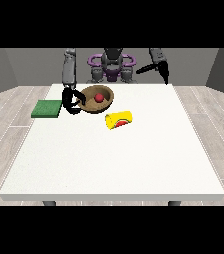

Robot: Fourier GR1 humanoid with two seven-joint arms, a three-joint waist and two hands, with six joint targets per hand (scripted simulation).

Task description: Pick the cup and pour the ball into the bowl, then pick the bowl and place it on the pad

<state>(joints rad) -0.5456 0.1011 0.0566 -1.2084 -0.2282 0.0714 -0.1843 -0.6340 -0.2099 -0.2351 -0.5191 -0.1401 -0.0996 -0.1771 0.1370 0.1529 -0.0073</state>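
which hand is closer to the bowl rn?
Right, the hand at the view's left: its fingers curl round the bowl at its left rim. The hand at the view's right is raised, well off to the bowl's right, farther back.

Red ball (99, 98) in bowl (107, 102), apparently tilted

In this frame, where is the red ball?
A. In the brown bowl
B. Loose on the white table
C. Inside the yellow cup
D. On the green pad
A. The red ball sits inside the brown bowl, while the yellow cup lies on its side on the table beside it.
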